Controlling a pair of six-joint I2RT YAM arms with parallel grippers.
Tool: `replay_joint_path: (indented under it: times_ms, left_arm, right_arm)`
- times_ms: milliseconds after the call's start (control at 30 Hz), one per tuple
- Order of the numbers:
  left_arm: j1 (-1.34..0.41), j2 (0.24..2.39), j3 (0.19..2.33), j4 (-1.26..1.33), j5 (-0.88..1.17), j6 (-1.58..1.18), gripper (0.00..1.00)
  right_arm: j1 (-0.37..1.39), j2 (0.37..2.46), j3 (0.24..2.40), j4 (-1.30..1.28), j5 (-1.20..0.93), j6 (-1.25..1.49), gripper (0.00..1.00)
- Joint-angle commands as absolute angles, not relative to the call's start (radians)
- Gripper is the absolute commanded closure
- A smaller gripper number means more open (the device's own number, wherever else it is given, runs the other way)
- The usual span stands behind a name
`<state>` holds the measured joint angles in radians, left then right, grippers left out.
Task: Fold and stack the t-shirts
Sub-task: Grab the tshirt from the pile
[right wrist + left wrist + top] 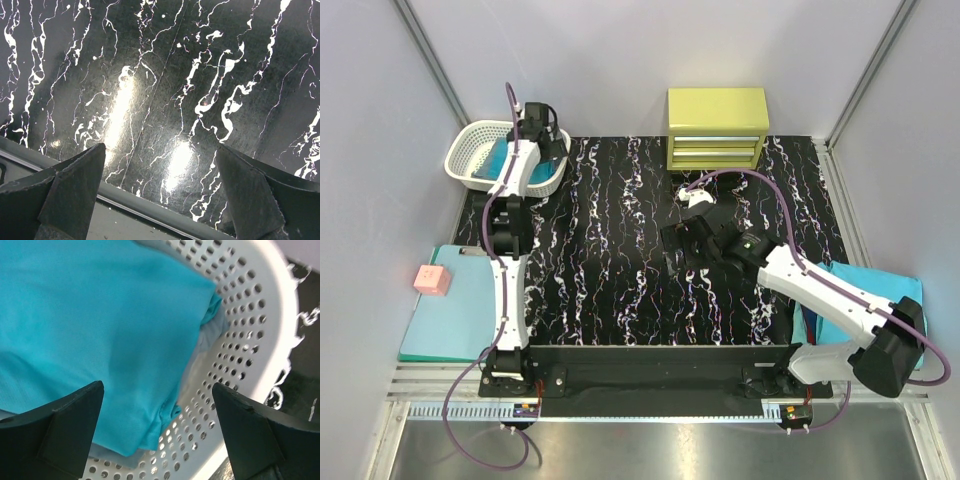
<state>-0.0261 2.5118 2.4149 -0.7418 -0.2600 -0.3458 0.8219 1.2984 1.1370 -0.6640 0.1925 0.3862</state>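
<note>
A teal-turquoise t-shirt (100, 325) lies bunched in a white perforated basket (240, 340), with a paler cloth (205, 347) showing under its edge. My left gripper (157, 387) hovers over the shirt's near corner by the basket wall, open and holding nothing. From above, the basket (465, 152) sits at the back left, with the left gripper (546, 148) over its right side. My right gripper (160, 147) is open and empty above the black marbled mat (165, 75). In the top view the right gripper (684, 230) sits right of the mat's centre. Folded turquoise t-shirts (880, 285) lie at the right edge.
A yellow-green drawer unit (717, 128) stands at the back. A mint clipboard (450, 315) with a pink block (432, 280) lies left of the mat. A dark blue cloth edge (800, 325) shows under the right stack. The mat's edge (150, 207) borders a grey surface.
</note>
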Motion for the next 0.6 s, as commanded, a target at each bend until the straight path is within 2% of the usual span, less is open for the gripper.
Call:
replay_joint_path:
  times_ms: [0, 67, 100, 300, 400, 567]
  left_arm:
    - [-0.02, 2.424, 2.385, -0.644, -0.252, -0.319, 0.05]
    - [-0.015, 2.422, 2.381, -0.644, -0.25, -0.319, 0.1]
    - [-0.011, 2.422, 2.376, -0.644, -0.241, -0.324, 0.16]
    - [-0.008, 2.402, 2.338, -0.643, -0.239, -0.35, 0.22]
    - [-0.009, 2.395, 2.327, -0.64, -0.238, -0.351, 0.3]
    - [-0.006, 2.401, 2.326, -0.638, -0.238, -0.351, 0.59]
  right_arm:
    - [0.83, 1.319, 1.175, -0.658, 0.204, 0.409, 0.0]
    - [0.831, 1.324, 1.178, -0.657, 0.198, 0.414, 0.0]
    - [0.83, 1.328, 1.177, -0.655, 0.201, 0.422, 0.0]
    - [0.83, 1.327, 1.16, -0.646, 0.199, 0.437, 0.0]
    - [0.83, 1.321, 1.152, -0.643, 0.198, 0.446, 0.0]
    - [0.83, 1.319, 1.146, -0.641, 0.202, 0.448, 0.0]
